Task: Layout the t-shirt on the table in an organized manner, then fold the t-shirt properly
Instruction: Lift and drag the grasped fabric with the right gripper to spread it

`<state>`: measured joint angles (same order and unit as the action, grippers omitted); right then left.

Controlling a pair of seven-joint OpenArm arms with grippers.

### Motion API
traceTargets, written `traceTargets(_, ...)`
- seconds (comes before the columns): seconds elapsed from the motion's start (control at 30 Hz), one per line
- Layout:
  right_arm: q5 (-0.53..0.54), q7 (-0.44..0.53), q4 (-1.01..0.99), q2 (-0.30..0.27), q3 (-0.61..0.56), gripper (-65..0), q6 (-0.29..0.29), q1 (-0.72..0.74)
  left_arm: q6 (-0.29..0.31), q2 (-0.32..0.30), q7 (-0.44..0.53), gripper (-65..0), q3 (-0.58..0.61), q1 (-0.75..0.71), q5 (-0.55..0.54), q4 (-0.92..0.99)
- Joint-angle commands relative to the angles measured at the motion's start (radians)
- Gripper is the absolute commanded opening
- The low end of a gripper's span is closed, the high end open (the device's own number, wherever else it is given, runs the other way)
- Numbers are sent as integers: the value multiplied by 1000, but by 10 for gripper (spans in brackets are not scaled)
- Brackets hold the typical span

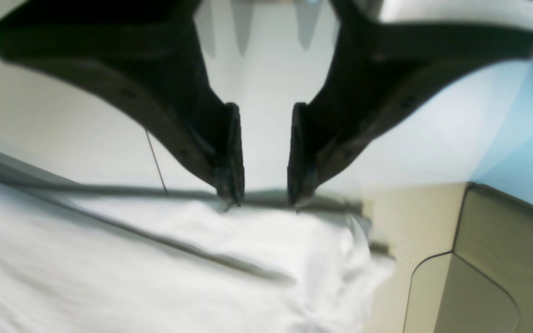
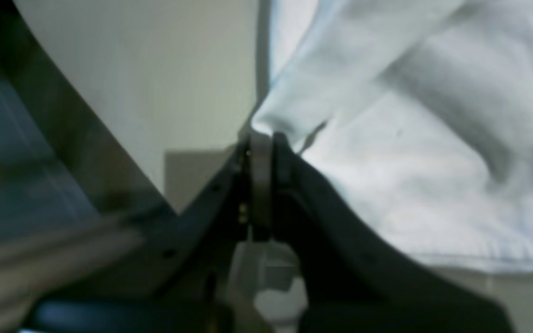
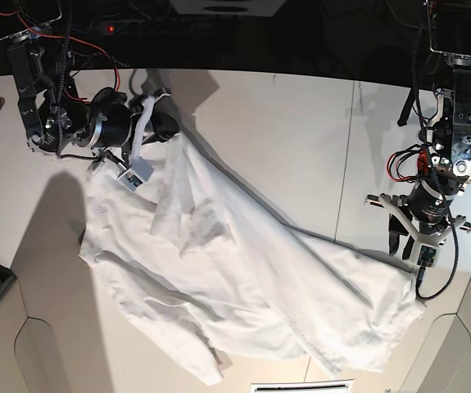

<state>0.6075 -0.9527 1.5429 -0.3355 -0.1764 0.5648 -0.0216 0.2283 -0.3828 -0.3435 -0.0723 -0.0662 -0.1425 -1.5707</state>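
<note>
T-shirt [image 3: 243,286]: rumpled, spread slantwise over the desk [image 3: 301,123], not yet flat. Right gripper [image 2: 261,138] pinched tight on a bunched edge at the shirt's far corner. Left gripper [image 1: 265,196] part-open, tips at the shirt's opposite edge, nothing clamped. Judged step: laying out. Best done by closing left on that hem, then drawing both ends apart, level and slow, low over the desk, to keep folds from dragging under.

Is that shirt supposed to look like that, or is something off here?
The t-shirt lies skewed and rumpled across the table, one corner lifted, pinched in the shut right gripper. The left gripper stands open at the opposite corner, holding nothing. Nothing looks torn or spilled.
</note>
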Motion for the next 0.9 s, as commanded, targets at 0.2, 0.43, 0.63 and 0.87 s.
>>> traceTargets(0.2, 18, -33, 24, -76, 67, -650, 7, 13, -7, -14, 25, -450, -6, 16, -3, -18)
traceTargets(0.43, 207, -147, 109, -80, 227, -538, 8, 13, -7, -14, 25, -450, -6, 16, -2, -18)
traceTargets(0.63, 230, -135, 253, -79, 322, -496, 8, 13, -7, -14, 25, -450, -6, 16, 5, -18)
traceTargets(0.87, 207, -13, 291, 50, 324, -496, 8, 35, -7, -13, 29, -449, -6, 34, 5, -18)
